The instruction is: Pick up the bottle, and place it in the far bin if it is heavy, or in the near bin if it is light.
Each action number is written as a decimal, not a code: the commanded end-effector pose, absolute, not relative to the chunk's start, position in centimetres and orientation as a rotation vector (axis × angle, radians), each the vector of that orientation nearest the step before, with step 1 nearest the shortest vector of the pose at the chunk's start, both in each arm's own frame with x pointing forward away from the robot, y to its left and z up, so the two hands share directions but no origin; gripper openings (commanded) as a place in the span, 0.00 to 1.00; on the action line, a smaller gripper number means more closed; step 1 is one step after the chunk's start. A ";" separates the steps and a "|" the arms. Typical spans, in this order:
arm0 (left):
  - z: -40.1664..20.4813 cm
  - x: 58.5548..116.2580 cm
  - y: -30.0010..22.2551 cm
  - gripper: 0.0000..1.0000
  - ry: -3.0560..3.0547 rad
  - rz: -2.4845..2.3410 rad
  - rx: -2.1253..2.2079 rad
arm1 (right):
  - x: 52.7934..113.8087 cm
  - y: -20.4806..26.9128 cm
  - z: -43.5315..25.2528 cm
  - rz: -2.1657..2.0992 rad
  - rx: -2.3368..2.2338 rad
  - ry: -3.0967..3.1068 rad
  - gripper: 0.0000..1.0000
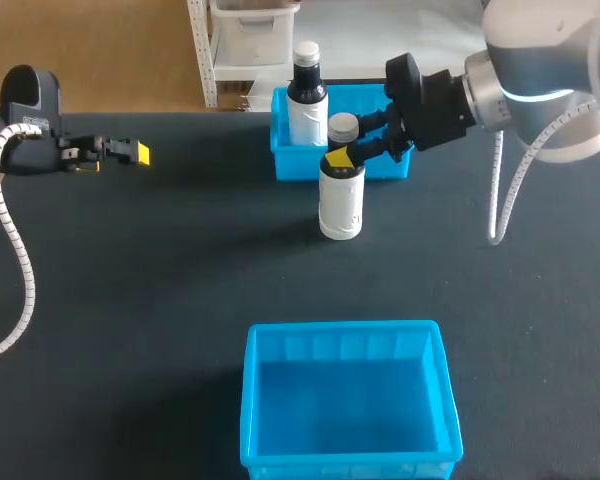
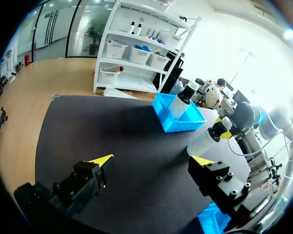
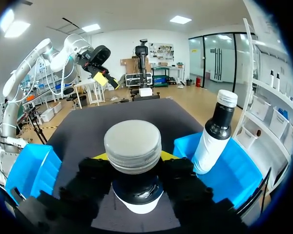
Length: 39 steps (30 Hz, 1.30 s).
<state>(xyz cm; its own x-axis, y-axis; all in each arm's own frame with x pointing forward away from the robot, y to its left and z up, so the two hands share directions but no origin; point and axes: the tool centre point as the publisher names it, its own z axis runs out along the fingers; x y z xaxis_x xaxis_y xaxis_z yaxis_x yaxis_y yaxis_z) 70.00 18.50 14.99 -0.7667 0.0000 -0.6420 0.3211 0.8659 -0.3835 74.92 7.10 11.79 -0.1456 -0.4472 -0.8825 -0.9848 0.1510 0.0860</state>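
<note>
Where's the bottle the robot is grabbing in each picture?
Head view: the grabbed bottle is just in front of the far bin, with the right gripper at its neck.
Left wrist view: it is far ahead of the left gripper, near the far bin.
Right wrist view: it is between the right gripper's fingers.
Shared landmark: the far bin with the other bottle standing inside.

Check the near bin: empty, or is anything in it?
Empty: the near bin shows only bare blue floor. A slim bottle stands in the far bin; the right gripper grips the wide-capped bottle outside it.
</note>
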 end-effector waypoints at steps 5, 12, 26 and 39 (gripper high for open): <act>15.0 70.0 18.5 1.00 2.375 -0.637 0.231 | 74.9 7.0 11.8 0.935 -1.386 1.703 0.35; 15.0 70.0 18.5 1.00 2.375 -0.637 0.231 | 74.8 6.8 12.0 0.928 -1.382 1.702 0.00; 15.0 70.0 18.5 1.00 2.375 -0.637 0.231 | 74.9 4.4 15.1 0.869 -1.389 1.691 0.00; 15.0 70.0 18.5 1.00 2.375 -0.637 0.231 | 75.1 0.5 19.6 0.837 -1.347 1.701 0.00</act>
<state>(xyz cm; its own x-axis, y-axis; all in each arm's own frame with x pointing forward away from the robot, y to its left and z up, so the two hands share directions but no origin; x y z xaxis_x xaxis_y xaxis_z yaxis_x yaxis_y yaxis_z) 70.00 18.50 14.99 -0.7667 0.0000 -0.6420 0.3211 0.8659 -0.3835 75.91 1.71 18.37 -0.1188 -0.4497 -0.8853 -0.9772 0.2109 0.0240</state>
